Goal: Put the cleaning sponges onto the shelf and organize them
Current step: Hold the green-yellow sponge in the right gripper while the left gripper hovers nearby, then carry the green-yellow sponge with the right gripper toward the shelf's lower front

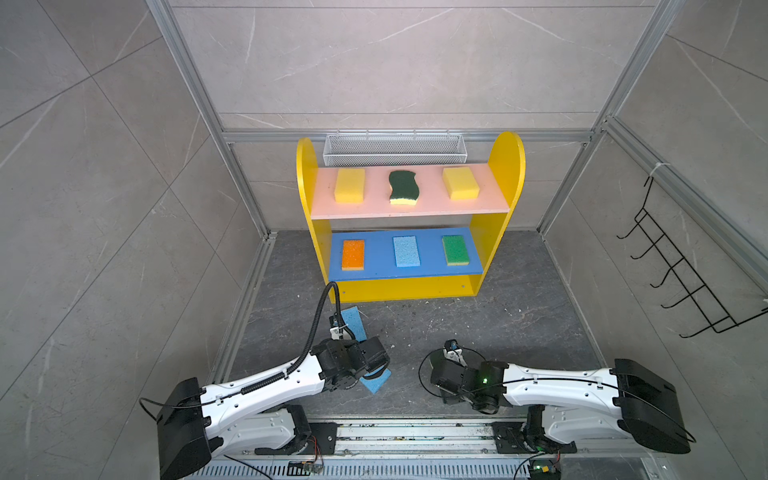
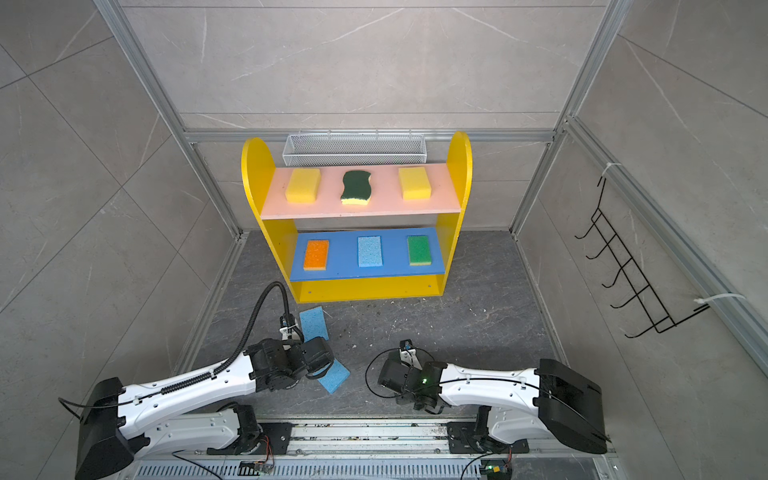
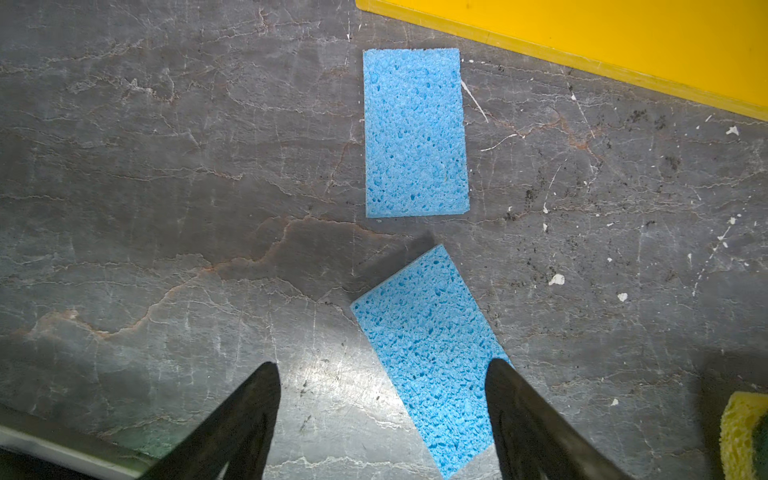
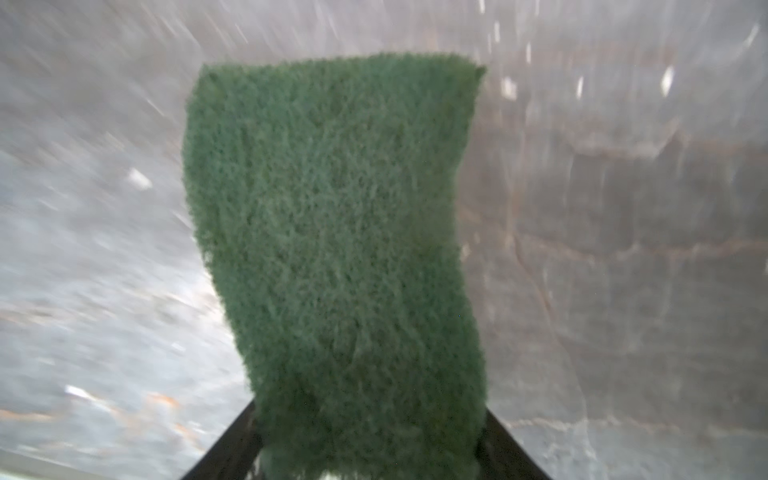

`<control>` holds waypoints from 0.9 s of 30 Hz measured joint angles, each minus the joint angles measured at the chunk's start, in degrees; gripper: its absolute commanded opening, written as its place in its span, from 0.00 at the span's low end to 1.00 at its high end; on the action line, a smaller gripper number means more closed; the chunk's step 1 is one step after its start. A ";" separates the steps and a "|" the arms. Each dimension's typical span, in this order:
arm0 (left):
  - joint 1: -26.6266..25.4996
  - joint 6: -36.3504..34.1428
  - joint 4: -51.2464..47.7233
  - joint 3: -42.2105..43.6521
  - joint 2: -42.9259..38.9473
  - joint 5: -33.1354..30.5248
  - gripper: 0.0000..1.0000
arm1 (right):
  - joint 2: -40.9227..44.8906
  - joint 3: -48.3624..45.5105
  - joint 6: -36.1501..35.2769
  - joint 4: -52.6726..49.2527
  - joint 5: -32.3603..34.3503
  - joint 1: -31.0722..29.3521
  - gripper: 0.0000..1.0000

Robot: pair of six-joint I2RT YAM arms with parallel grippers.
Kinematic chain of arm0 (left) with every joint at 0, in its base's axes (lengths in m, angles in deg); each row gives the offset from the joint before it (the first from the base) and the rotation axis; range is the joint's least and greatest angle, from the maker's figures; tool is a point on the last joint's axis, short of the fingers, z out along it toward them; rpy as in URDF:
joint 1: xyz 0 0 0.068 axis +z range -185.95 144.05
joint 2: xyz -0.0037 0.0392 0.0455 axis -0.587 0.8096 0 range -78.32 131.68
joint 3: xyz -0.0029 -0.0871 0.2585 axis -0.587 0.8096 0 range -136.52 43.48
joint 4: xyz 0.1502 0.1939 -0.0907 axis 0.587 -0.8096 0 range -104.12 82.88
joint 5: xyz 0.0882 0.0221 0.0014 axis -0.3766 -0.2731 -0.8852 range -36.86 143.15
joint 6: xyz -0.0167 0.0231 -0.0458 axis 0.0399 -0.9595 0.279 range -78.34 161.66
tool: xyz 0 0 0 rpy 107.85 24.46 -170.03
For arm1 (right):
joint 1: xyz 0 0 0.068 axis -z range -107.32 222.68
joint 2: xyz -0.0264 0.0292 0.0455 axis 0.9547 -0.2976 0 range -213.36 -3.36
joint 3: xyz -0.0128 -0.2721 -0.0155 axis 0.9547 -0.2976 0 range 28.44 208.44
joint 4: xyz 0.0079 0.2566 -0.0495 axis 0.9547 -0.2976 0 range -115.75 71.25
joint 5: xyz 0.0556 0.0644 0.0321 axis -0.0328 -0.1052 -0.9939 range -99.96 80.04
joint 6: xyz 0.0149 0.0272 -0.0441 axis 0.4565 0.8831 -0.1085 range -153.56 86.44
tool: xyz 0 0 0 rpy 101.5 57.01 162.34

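Dark green scourer (image 4: pixel 332 228) sits pinched between the jaws of the right gripper (image 4: pixel 370 432), with the grey floor (image 1: pixel 478 324) blurred behind it. The right arm (image 1: pixel 557 384) lies low, its forearm aimed toward the middle and its wrist bent down. The left arm (image 1: pixel 266 382) stretches toward the shelf (image 1: pixel 505 166). The left gripper (image 3: pixel 382 365) is spread wide and empty over the nearer blue sponge (image 3: pixel 428 353). The farther blue sponge (image 3: pixel 415 133) lies flat just before the shelf's base. Six sponges rest on the shelf's boards.

Table (image 4: pixel 124 249) smeared by motion blur in right wrist view, dark green scourer (image 4: pixel 332 249) cut off at frame edge, mostly hidden in both top views, nearer blue sponge (image 1: pixel 378 382) half hidden under left arm (image 1: pixel 349 361).
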 measured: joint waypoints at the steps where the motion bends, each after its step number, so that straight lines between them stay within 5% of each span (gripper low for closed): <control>1: -0.11 0.00 0.00 -0.02 0.00 -0.11 0.80 | -0.57 0.98 0.20 0.00 0.68 0.00 0.63; 18: -0.74 0.68 -2.36 0.04 -7.52 -1.68 0.80 | -10.45 13.00 1.01 0.17 5.73 1.95 0.62; 27: -0.74 0.68 -3.13 0.46 -8.15 -2.67 0.80 | -14.99 17.16 -0.31 2.95 4.28 7.63 0.62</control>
